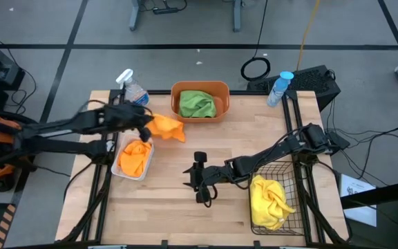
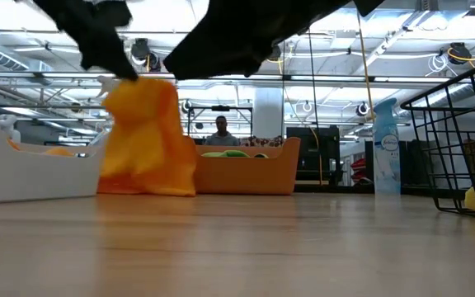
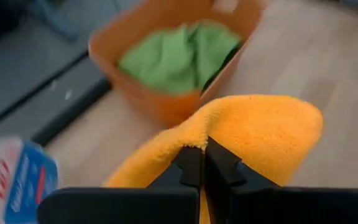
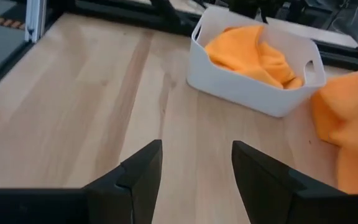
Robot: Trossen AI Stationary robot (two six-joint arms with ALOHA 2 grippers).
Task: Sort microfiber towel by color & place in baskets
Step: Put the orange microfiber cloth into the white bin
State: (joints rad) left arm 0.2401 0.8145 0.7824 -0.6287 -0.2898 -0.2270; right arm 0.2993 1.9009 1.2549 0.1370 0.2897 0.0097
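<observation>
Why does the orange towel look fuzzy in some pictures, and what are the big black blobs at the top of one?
In the left wrist view the tub looks soft, the left arm being in fast motion; in the low view the black blobs are the arms, too near the lens and dark against the bright ceiling lights; in the high view the moving left arm and its orange towel look somewhat blurred.

Dark jointed arms, black end effectors

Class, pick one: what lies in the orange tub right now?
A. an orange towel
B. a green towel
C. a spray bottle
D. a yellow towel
B: the high view shows a green towel bunched inside the orange tub at the table's far edge.
</observation>
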